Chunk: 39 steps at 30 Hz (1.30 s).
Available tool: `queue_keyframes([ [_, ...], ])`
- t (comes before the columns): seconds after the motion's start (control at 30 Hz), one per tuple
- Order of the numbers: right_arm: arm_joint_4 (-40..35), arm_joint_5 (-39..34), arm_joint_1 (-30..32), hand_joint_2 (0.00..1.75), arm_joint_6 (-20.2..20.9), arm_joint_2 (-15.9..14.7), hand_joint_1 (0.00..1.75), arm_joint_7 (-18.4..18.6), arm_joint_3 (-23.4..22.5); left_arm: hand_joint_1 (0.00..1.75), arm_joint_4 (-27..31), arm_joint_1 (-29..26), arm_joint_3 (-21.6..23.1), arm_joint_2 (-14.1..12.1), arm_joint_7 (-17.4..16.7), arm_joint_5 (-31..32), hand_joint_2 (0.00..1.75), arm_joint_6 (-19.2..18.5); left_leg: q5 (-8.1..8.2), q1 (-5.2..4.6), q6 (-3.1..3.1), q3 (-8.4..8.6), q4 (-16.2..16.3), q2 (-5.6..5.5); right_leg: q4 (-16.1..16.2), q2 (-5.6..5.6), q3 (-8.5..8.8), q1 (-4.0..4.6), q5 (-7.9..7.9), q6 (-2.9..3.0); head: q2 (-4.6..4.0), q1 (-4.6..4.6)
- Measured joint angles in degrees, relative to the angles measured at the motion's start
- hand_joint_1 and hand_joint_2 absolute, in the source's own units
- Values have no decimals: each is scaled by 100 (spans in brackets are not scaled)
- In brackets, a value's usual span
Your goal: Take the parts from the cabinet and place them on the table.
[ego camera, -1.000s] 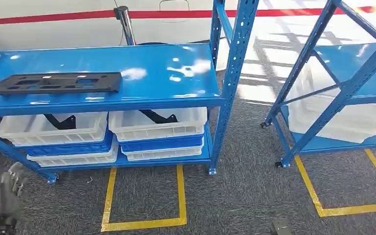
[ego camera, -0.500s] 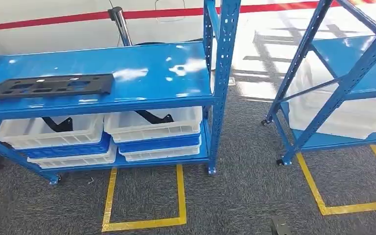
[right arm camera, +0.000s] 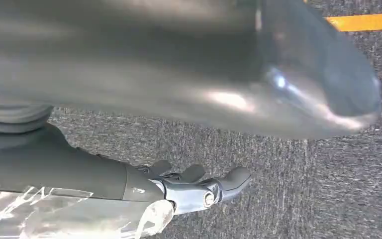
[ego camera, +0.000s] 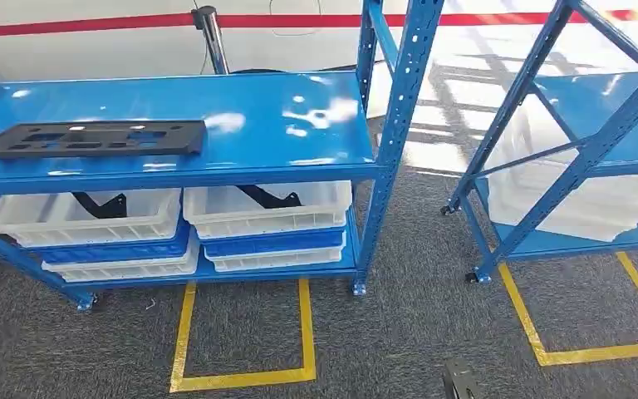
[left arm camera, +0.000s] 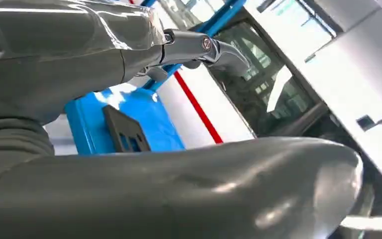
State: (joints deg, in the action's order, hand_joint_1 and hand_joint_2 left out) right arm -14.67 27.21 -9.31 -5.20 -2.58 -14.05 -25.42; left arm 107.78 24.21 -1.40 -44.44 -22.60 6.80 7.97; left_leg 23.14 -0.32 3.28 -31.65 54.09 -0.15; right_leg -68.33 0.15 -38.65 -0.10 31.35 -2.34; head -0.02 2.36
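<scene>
Risk: I reach for black part [ego camera: 91,139] from too far out; it lies at left end of blue shelf [ego camera: 282,116], so fingers may snag front lip, or shove part deeper. Part is flat, dark, slotted, long; hard to pinch. Left hand [left arm camera: 199,47] fingers apart, holding nothing. Right hand [right arm camera: 199,189] hangs over carpet, fingers loosely curled, probably empty.

The left hand [left arm camera: 189,99] was raised, its fingers [left arm camera: 214,50] stretched out, slightly curved and apart, with nothing in them. The right hand [right arm camera: 189,149] hung low, its fingers [right arm camera: 199,186] loosely extended side by side, also holding nothing.
</scene>
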Motion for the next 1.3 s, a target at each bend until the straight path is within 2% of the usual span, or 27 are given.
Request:
queue_keyframes([
  [0.03, 0, -31, 0, 0, 17, 4, 0, 9, 33, 0, -2, 59, 98, -22, -95, 59, 0, -124, 3, -12, 6, 0, 2, 1, -459, 0, -233, 3, 141, -1, 0, 0],
  [0.07, 0, -41, 2, 0, 31, 18, 0, 15, 57, 0, -2, 126, 188, -37, -175, 103, 0, -221, 4, -27, 8, 2, 2, 0, -656, 0, -361, 3, 133, 7, 0, 2],
  [0.1, 0, -61, 1, 0, 46, 31, 0, 26, 77, 0, -2, 219, 291, -50, -254, 157, 0, -317, 8, -35, 15, 5, 4, -5, -525, 1, -327, 9, -7, 28, 0, 0],
  [0.13, 0, -85, 0, 0, 57, 42, 0, 26, 98, 0, -2, 336, 432, -87, -327, 210, 0, -428, 11, -47, 19, 10, 4, -13, -131, 3, -156, 25, -254, 70, 0, 0],
  [0.2, 0, -107, -24, 0, 61, 48, 0, 35, 168, 0, -7, 549, 621, -162, -466, 324, 0, -630, 19, -67, 24, 29, 3, -16, 1028, 8, 380, 65, -787, 207, 0, 0],
  [0.23, 0, -142, -39, 0, 68, 46, 0, 41, 205, 0, -26, 639, 736, -172, -537, 393, 0, -747, 33, -103, 12, 12, 17, -17, 1339, -1, 532, 104, -789, 263, 0, 0],
  [0.27, 0, -153, -57, 0, 79, 61, 0, 50, 227, 0, -50, 712, 843, -199, -616, 452, 0, -856, 40, -96, 2, -4, 14, -13, 1361, -44, 511, 83, -811, 225, 0, 0],
  [0.33, 0, -203, -76, 0, 103, 90, 0, 57, 293, 0, -105, 844, 1095, -267, -752, 592, 0, -1097, 41, -67, -41, -9, 4, -3, 1365, -26, 502, 111, -809, 236, 0, 0],
  [0.4, 0, -223, -80, 0, 133, 144, 0, 70, 367, 0, -142, 943, 1261, -352, -870, 745, 0, -1333, 109, -62, -98, -34, 63, 2, 1450, -40, 534, 39, -865, 252, 0, -2],
  [0.5, 0, -286, -81, 0, 162, 153, 0, 85, 466, 0, -273, 1180, 1541, -452, -1049, 984, 0, -1716, 632, 0, -239, -471, 1033, -3, 1454, -33, 537, 14, -866, 264, 0, 7],
  [0.53, 0, -332, -85, 0, 177, 177, 0, 87, 524, 0, -345, 1190, 1706, -494, -1132, 1092, 0, -1909, 851, 42, -292, -772, 1651, -4, 1452, -31, 536, 2, -863, 263, 0, 9],
  [0.57, 0, -352, -84, 0, 179, 188, 0, 102, 564, 0, -394, 1183, 1801, -514, -1206, 1185, 0, -2074, 880, 80, -325, -939, 1940, -3, 1450, -26, 537, -13, -859, 258, 0, 9],
  [0.6, 0, -387, -84, 0, 196, 212, 0, 116, 605, 0, -443, 1189, 1888, -527, -1258, 1269, 0, -2213, 774, 115, -357, -949, 1879, -1, 1448, -18, 543, -24, -853, 249, 0, 9],
  [0.63, 0, -404, -85, 0, 205, 227, 0, 125, 649, 0, -485, 1210, 1960, -559, -1326, 1359, 0, -2366, 542, 148, -393, -811, 1540, 1, 1443, -14, 550, -42, -845, 235, 0, 9],
  [0.7, 0, -461, -85, 0, 238, 243, 0, 136, 706, 0, -540, 1257, 2046, -627, -1436, 1515, 0, -2643, -20, 203, -458, -312, 428, 13, 1426, -5, 581, -73, -810, 176, 0, 9],
  [0.73, 0, -509, -85, 0, 243, 243, 0, 140, 737, 0, -577, 1273, 2096, -638, -1482, 1576, 0, -2763, -76, 223, -478, -164, 53, 35, 1423, 3, 586, -64, -793, 135, 0, 11],
  [0.77, 0, -531, -95, 0, 249, 247, 0, 144, 780, 0, -636, 1310, 2194, -658, -1534, 1632, 0, -2906, -68, 155, -394, -133, 0, -12, 1396, 9, 561, -40, -784, 98, 0, 11],
  [0.87, 0, -632, -115, 0, 271, 249, 0, 155, 912, 0, -798, 1310, 2461, -730, -1654, 1775, 0, -3171, -58, 126, -272, -170, 41, -14, 1419, 6, 561, -42, -798, 32, 0, 2],
  [0.93, 0, -682, -121, 0, 278, 256, 0, 157, 981, 0, -846, 1341, 2555, -774, -1707, 1801, 0, -3224, -78, 158, -189, -146, 18, -14, 1227, 2, 488, -63, -638, -18, 0, -2],
  [1.03, 0, -697, -119, 0, 278, 269, 0, 162, 1075, 0, -927, 1352, 2716, -785, -1707, 1790, 0, -3234, -71, 122, -121, -143, 20, -13, -221, 4, -200, -53, 8, -25, 0, -7],
  [1.07, 0, -704, -117, 0, 278, 271, 0, 164, 1084, 0, -951, 1344, 2760, -785, -1707, 1783, 0, -3232, -69, 104, -113, -142, 20, -18, -566, 4, -391, -52, 83, -18, 0, -7],
  [1.1, 0, -710, -115, 0, 278, 269, 0, 166, 1097, 0, -968, 1344, 2802, -785, -1707, 1775, 0, -3224, -68, 92, -112, -138, 21, -25, -608, 4, -441, -50, 36, -6, 0, -7],
  [1.17, 0, -743, -114, 0, 271, 269, 0, 173, 1158, 0, -1003, 1347, 2883, -793, -1707, 1775, 0, -3193, -56, 68, -103, -107, 21, -44, 100, 7, -131, -33, -419, 69, 0, -7],
  [1.2, 0, -754, -115, 0, 256, 269, 0, 179, 1184, 0, -1012, 1347, 2920, -811, -1709, 1774, 0, -3175, -45, 61, -100, -85, 21, -47, 738, 14, 171, -6, -712, 129, 0, -7],
  [1.23, 0, -761, -116, 0, 247, 262, 0, 184, 1204, 0, -1021, 1352, 2953, -822, -1707, 1772, 0, -3158, -36, 65, -107, -76, 20, -49, 1229, 34, 403, 22, -868, 202, 0, -7],
  [1.27, 0, -771, -117, 0, 240, 260, 0, 190, 1213, 0, -1034, 1353, 2974, -833, -1709, 1764, 0, -3138, -16, 9, -135, -97, 42, -54, 1346, 4, 460, 35, -834, 183, 0, -7],
  [1.3, 0, -800, -119, 0, 238, 264, 0, 190, 1224, 0, -1047, 1357, 3003, -841, -1709, 1753, 0, -3127, -18, 39, -150, -100, 37, -51, 1340, -5, 446, 33, -843, 168, 0, -6],
])
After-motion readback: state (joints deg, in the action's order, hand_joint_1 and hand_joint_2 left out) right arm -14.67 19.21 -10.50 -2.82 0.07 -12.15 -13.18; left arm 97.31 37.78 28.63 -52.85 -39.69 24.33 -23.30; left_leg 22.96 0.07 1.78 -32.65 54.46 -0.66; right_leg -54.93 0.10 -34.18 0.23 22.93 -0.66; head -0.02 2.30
